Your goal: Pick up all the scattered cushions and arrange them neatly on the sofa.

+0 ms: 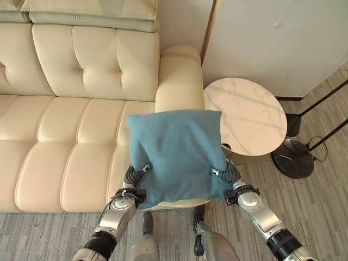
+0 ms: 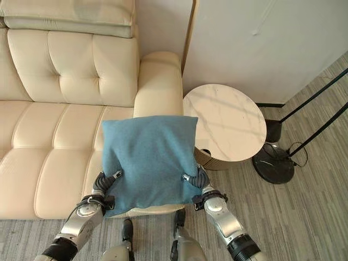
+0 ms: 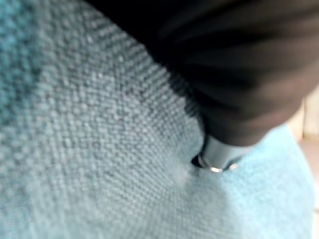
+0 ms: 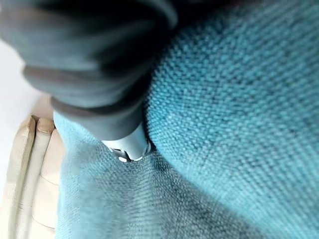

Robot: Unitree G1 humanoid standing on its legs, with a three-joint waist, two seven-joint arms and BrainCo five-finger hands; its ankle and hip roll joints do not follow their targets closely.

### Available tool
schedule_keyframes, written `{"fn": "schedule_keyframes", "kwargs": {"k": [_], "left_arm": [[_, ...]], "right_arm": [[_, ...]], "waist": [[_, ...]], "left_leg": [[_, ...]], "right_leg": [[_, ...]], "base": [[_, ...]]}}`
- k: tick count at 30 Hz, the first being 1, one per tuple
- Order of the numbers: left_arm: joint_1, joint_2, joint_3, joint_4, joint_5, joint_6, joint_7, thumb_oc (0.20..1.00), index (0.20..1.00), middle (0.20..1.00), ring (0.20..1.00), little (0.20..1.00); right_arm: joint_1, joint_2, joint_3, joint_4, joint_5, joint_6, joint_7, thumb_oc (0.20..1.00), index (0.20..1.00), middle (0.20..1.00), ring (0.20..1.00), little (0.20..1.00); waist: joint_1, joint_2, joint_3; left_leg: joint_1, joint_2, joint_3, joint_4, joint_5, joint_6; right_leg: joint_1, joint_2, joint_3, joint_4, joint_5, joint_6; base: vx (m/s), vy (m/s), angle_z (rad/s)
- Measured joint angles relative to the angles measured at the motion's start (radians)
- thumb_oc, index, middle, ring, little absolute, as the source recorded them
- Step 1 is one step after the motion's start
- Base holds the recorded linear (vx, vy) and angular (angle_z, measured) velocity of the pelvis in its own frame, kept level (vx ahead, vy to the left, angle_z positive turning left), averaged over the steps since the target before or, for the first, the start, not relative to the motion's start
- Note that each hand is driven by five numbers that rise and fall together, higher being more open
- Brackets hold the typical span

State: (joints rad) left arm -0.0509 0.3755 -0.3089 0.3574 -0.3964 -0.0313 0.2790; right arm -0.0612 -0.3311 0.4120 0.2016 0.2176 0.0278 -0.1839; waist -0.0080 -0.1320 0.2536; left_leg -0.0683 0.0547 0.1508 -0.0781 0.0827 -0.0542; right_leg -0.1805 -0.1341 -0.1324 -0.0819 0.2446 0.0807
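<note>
A blue woven cushion (image 1: 176, 155) hangs upright in front of me, over the front right end of the cream sofa (image 1: 65, 141). My left hand (image 1: 132, 179) grips its lower left side and my right hand (image 1: 231, 175) its lower right side. Each thumb presses into the cushion's front face, while the fingers are hidden behind the cloth. In the left wrist view a thumb (image 3: 217, 157) digs into the weave of the cushion (image 3: 99, 149). The right wrist view shows the same, a thumb (image 4: 124, 144) sunk into the cushion (image 4: 239, 124).
The sofa's padded armrest (image 1: 179, 76) rises just behind the cushion. A round marble side table (image 1: 244, 114) stands right of the armrest. A black floor-lamp base (image 1: 293, 157) sits on the wood floor further right, by the white wall.
</note>
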Motion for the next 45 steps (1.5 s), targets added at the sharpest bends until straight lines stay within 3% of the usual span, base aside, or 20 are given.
{"fn": "schedule_keyframes", "kwargs": {"k": [6,7,8,9,10,14,18,22,27,29,30,31,32,33,34,36,37,38,42,45], "left_arm": [[0.011,0.001,0.050,-0.006,0.026,0.001,-0.005,0.200,0.200,0.200,0.200,0.200],[0.017,-0.017,0.068,-0.025,0.025,0.001,-0.007,0.200,0.200,0.200,0.200,0.200],[0.031,-0.020,0.075,-0.068,0.026,0.001,-0.007,0.200,0.200,0.200,0.200,0.200],[0.073,0.010,0.077,-0.136,0.025,0.001,-0.007,0.200,0.200,0.200,0.200,0.200],[0.109,0.037,0.086,-0.157,0.025,0.001,-0.007,0.200,0.200,0.200,0.200,0.200],[0.163,-0.014,0.117,-0.182,0.025,0.004,-0.010,0.200,0.200,0.200,0.200,0.200],[0.201,-0.048,0.112,-0.212,0.025,0.007,-0.024,0.200,0.200,0.200,0.200,0.200],[0.180,-0.064,0.102,-0.208,0.024,0.008,-0.025,0.200,0.200,0.200,0.200,0.200],[0.174,-0.074,0.073,-0.207,0.023,0.014,-0.017,0.200,0.200,0.200,0.200,0.200],[0.178,-0.064,0.076,-0.209,0.023,0.014,-0.015,0.200,0.200,0.200,0.200,0.200],[0.170,-0.051,0.077,-0.209,0.023,0.015,-0.014,0.200,0.200,0.200,0.200,0.200],[0.143,-0.016,0.079,-0.208,0.023,0.017,-0.014,0.200,0.200,0.200,0.200,0.200],[0.137,0.007,0.081,-0.207,0.023,0.017,-0.013,0.200,0.200,0.200,0.200,0.200],[0.136,0.012,0.079,-0.198,0.023,0.018,-0.013,0.200,0.200,0.200,0.200,0.200],[0.132,0.003,0.073,-0.189,0.023,0.032,-0.014,0.200,0.200,0.200,0.200,0.200],[0.141,-0.046,0.062,-0.187,0.023,0.031,-0.024,0.200,0.200,0.200,0.200,0.200],[0.150,-0.069,0.048,-0.191,0.023,0.031,-0.031,0.200,0.200,0.200,0.200,0.200],[0.165,-0.090,0.030,-0.203,0.024,0.030,-0.034,0.200,0.200,0.200,0.200,0.200],[0.167,-0.044,0.038,-0.217,0.024,0.030,-0.044,0.200,0.200,0.200,0.200,0.200],[0.172,0.003,0.067,-0.218,0.025,0.031,-0.045,0.200,0.200,0.200,0.200,0.200]], "right_arm": [[-0.017,0.015,0.001,-0.005,0.000,-0.002,0.018,0.200,0.200,0.200,0.200,0.200],[-0.012,0.004,-0.001,-0.005,0.001,0.000,0.018,0.200,0.200,0.200,0.200,0.200],[-0.008,-0.015,-0.001,-0.016,0.002,0.000,0.022,0.200,0.200,0.200,0.200,0.200],[0.015,-0.035,-0.001,-0.059,0.003,-0.001,0.036,0.200,0.200,0.200,0.200,0.200],[0.026,-0.037,-0.001,-0.109,0.004,-0.001,0.052,0.200,0.200,0.200,0.200,0.200],[0.045,-0.071,-0.001,-0.159,0.004,-0.001,0.072,0.200,0.200,0.200,0.200,0.200],[0.071,-0.111,-0.010,-0.162,0.004,-0.001,0.076,0.200,0.200,0.200,0.200,0.200],[0.107,-0.118,-0.030,-0.159,0.024,-0.007,0.067,0.200,0.200,0.200,0.200,0.200],[0.108,-0.122,-0.048,-0.157,0.038,-0.008,0.054,0.200,0.200,0.200,0.200,0.200],[0.106,-0.122,-0.047,-0.161,0.039,-0.008,0.055,0.200,0.200,0.200,0.200,0.200],[0.108,-0.107,-0.047,-0.164,0.039,-0.010,0.053,0.200,0.200,0.200,0.200,0.200],[0.112,-0.087,-0.049,-0.173,0.040,-0.014,0.054,0.200,0.200,0.200,0.200,0.200],[0.107,-0.073,-0.046,-0.170,0.039,-0.015,0.056,0.200,0.200,0.200,0.200,0.200],[0.106,-0.067,-0.051,-0.173,0.039,-0.017,0.060,0.200,0.200,0.200,0.200,0.200],[0.123,-0.061,-0.072,-0.189,0.039,-0.020,0.063,0.200,0.200,0.200,0.200,0.200],[0.146,-0.086,-0.096,-0.190,0.039,-0.020,0.059,0.200,0.200,0.200,0.200,0.200],[0.168,-0.100,-0.120,-0.194,0.040,-0.021,0.058,0.200,0.200,0.200,0.200,0.200],[0.185,-0.130,-0.134,-0.205,0.039,-0.022,0.055,0.200,0.200,0.200,0.200,0.200],[0.201,-0.071,-0.136,-0.205,0.039,-0.022,0.056,0.200,0.200,0.200,0.200,0.200],[0.183,-0.048,-0.100,-0.205,0.039,-0.022,0.071,0.200,0.200,0.200,0.200,0.200]], "waist": [[-0.017,0.017,0.009],[-0.010,0.048,0.009],[0.011,0.077,0.009],[0.052,0.087,0.009],[0.075,0.062,-0.006],[0.085,0.104,-0.025],[0.087,0.105,-0.051],[0.080,0.107,-0.048],[0.082,0.169,-0.011],[0.087,0.183,-0.014],[0.089,0.171,-0.018],[0.060,0.105,-0.004],[0.087,0.035,-0.005],[0.093,0.016,-0.009],[0.044,0.015,-0.009],[0.007,0.043,-0.015],[-0.015,0.069,-0.030],[-0.031,0.113,-0.046],[-0.040,0.102,-0.057],[-0.015,0.093,-0.062]], "left_leg": [[-0.065,0.007,0.079,0.068,-0.009,0.061],[-0.060,0.036,0.076,0.056,-0.001,0.071],[-0.057,0.073,0.075,0.043,0.014,0.059],[-0.045,0.102,0.080,0.048,0.027,0.040],[-0.036,0.087,0.081,0.048,0.035,0.026],[-0.036,0.114,0.085,0.048,0.057,0.007],[-0.057,0.148,0.087,0.049,0.055,-0.020],[-0.139,0.171,0.014,0.099,0.102,-0.039],[-0.153,0.177,-0.068,0.098,0.173,-0.049],[-0.165,0.189,-0.078,0.087,0.150,-0.064],[-0.178,0.190,-0.053,0.066,0.061,-0.069],[-0.212,0.169,0.010,0.095,-0.053,-0.089],[-0.213,0.143,0.030,0.157,-0.035,-0.025],[-0.208,0.148,0.060,0.207,-0.041,-0.015],[-0.177,0.183,0.131,0.292,-0.060,-0.016],[-0.064,0.219,0.158,0.255,-0.059,-0.018],[-0.020,0.232,0.188,0.214,-0.026,-0.013],[0.018,0.232,0.192,0.160,0.079,0.022],[0.035,0.135,0.209,0.043,0.074,0.016],[0.027,0.119,0.186,0.014,0.073,0.015]], "right_leg": [[-0.070,-0.029,0.021,0.006,0.118,0.098],[-0.080,-0.010,-0.014,0.132,-0.028,0.048],[-0.079,0.006,-0.037,0.263,-0.140,0.039],[-0.001,-0.024,-0.037,0.395,-0.268,0.082],[0.134,-0.050,-0.026,0.292,-0.302,0.090],[0.214,0.001,-0.025,0.121,-0.281,0.064],[0.199,0.039,0.004,0.063,-0.242,0.040],[0.187,0.084,-0.015,0.065,-0.258,0.025],[0.203,0.108,-0.144,0.176,-0.342,-0.019],[0.173,0.110,-0.172,0.260,-0.385,-0.032],[0.146,0.119,-0.163,0.306,-0.434,-0.070],[0.118,0.067,-0.172,0.316,-0.430,-0.105],[0.090,0.007,-0.171,0.311,-0.401,-0.132],[0.097,-0.017,-0.190,0.286,-0.364,-0.106],[0.178,-0.032,-0.263,0.182,-0.302,-0.067],[0.235,-0.047,-0.318,0.165,-0.292,-0.055],[0.251,-0.046,-0.350,0.167,-0.292,-0.041],[0.250,-0.042,-0.371,0.186,-0.298,-0.018],[0.219,-0.138,-0.395,0.284,-0.294,0.006],[0.230,-0.125,-0.388,0.197,-0.295,0.021]], "base": [[-0.15,0.042,-0.29],[-0.09,0.026,0.04],[-0.06,0.014,-0.20],[-0.15,-0.069,-0.37],[-0.15,-0.087,-0.38],[-0.15,-0.097,-0.19],[-0.27,-0.253,-0.22],[-0.22,-0.136,0.44],[-0.19,-0.044,0.73],[-0.11,-0.009,0.61],[-0.03,0.036,1.15],[-0.03,0.081,1.03],[0.00,0.127,0.63],[-0.05,0.154,0.61],[-0.04,0.169,1.05],[-0.01,0.114,1.15],[-0.02,0.126,0.88],[0.01,0.204,1.01],[0.02,0.203,0.70],[0.01,0.175,0.25]]}}
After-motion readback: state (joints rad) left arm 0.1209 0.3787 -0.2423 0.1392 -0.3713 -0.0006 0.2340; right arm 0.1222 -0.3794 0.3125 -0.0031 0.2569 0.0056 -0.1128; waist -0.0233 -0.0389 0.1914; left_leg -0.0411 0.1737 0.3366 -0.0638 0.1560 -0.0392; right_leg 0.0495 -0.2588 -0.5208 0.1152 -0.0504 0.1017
